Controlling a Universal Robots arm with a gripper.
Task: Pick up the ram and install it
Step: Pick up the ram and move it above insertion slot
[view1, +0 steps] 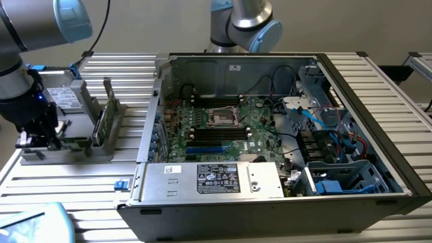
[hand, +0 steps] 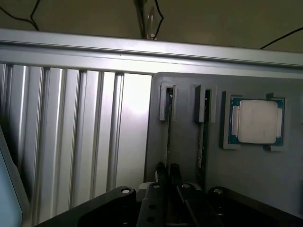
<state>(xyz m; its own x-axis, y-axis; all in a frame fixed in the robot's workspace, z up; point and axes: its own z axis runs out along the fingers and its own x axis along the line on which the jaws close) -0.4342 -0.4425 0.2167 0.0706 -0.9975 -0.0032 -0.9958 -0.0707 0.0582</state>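
Observation:
In the wrist view, the ram shows edge-on as a thin dark stick standing in the outer slot of a grey holder. My gripper is shut on the ram's near end, one finger on each side. A second stick stands in the neighbouring slot. In the exterior view, my gripper is low over the end of the holder at the exterior view's left. The open computer case with its motherboard lies towards the exterior view's right.
A square silver processor chip rests in the holder beside the slots. A silver drive with a white label and an upright green board stand on the holder. A second arm rises behind the case. The ridged metal table surrounds everything.

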